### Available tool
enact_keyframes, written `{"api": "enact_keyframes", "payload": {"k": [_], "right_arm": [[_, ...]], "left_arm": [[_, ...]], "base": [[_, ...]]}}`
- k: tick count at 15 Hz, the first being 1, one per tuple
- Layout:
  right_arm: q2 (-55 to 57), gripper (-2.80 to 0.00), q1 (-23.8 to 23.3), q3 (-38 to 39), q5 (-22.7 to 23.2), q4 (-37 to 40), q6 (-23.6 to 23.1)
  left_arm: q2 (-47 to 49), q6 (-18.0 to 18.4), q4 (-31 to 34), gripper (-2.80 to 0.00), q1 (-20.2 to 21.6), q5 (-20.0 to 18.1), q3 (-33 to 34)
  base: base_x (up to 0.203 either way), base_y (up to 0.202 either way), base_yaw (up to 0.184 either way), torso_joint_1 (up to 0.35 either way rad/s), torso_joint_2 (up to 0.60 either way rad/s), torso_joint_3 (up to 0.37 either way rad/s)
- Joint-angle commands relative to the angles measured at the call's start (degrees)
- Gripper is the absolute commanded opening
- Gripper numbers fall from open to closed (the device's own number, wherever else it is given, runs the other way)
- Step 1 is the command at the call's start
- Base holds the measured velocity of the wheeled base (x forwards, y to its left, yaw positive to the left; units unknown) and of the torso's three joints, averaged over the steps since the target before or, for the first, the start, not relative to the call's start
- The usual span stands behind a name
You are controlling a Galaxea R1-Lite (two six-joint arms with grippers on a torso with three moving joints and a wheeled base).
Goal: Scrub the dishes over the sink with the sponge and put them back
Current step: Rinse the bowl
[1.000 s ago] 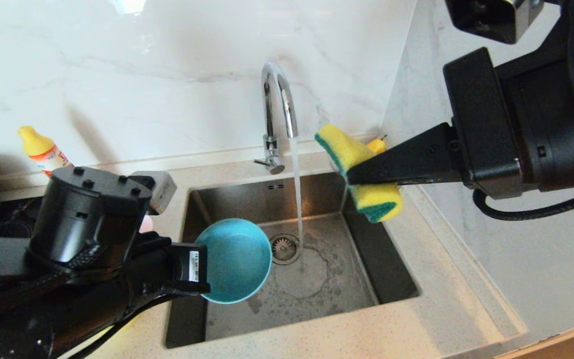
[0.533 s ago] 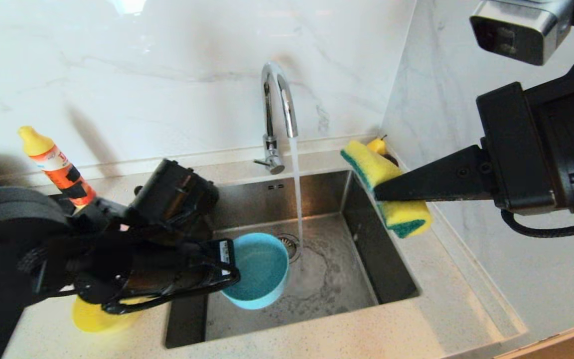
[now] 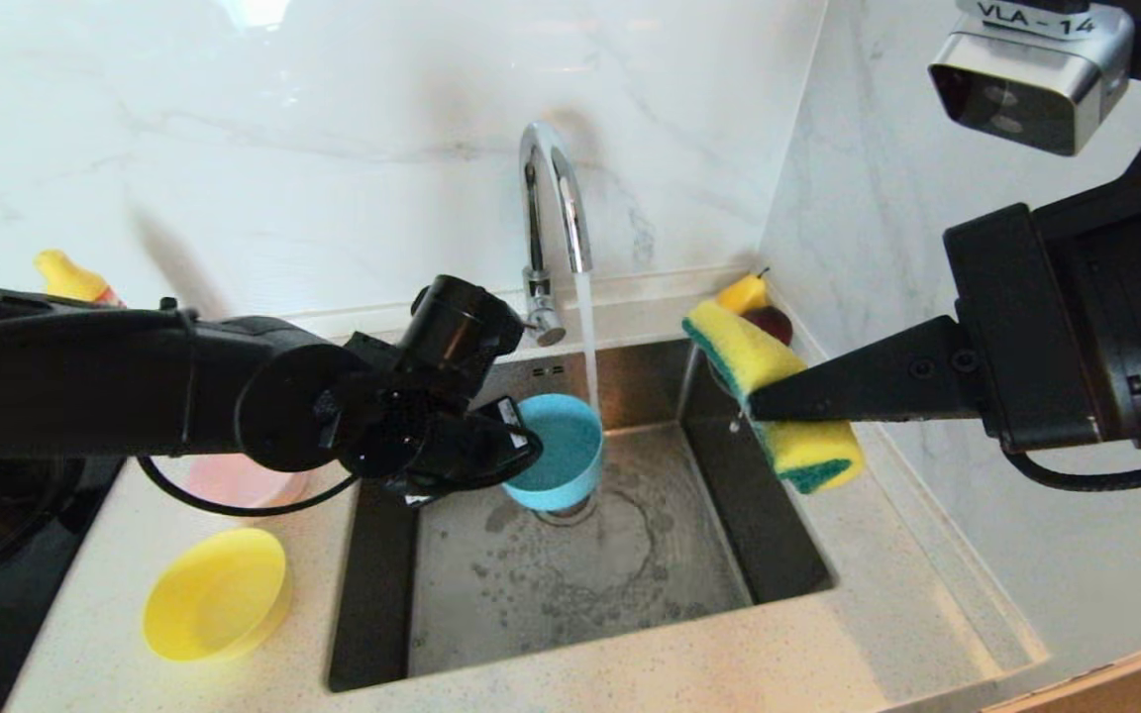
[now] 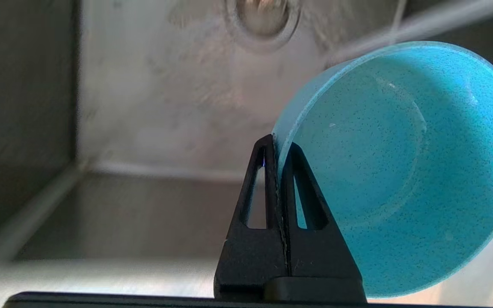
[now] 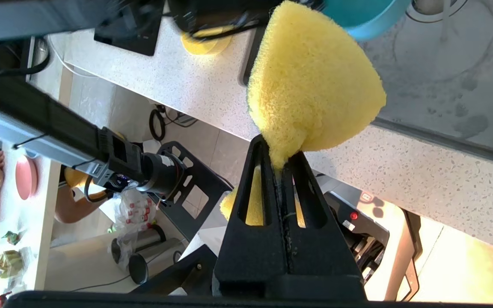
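Holding light blue bowl [image 3: 556, 448] tilted under the tap stream, my left gripper [image 4: 277, 147] pinches its rim; right gripper [image 5: 278, 164] clamps the sponge [image 3: 769, 396] beside the sink [image 3: 630, 555].

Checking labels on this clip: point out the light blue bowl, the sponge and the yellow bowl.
light blue bowl [image 3: 561, 441], head view, on its speckled inside.
sponge [image 3: 744, 349], head view, on the yellow face above the jaws.
yellow bowl [image 3: 217, 594], head view, on its inner floor.

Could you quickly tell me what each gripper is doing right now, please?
Left gripper: shut on the rim of the blue bowl, over the sink.
Right gripper: shut on the sponge.
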Motion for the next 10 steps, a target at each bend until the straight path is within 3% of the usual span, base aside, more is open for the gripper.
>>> {"api": "enact_keyframes", "payload": {"k": [1, 10], "right_arm": [[0.0, -2.80, 0.0, 0.1, 0.1, 0.2, 0.2], [-0.2, -2.80, 0.1, 0.1, 0.1, 0.2, 0.2]], "left_arm": [[4.0, -0.3, -1.3, -2.80, 0.4, 0.4, -2.7], [11.5, -0.2, -2.3, -2.80, 0.4, 2.6, -10.8]], "base": [[0.000, 0.000, 0.000, 0.000, 0.00, 0.000], [0.000, 0.000, 0.000, 0.000, 0.00, 0.000]]}}
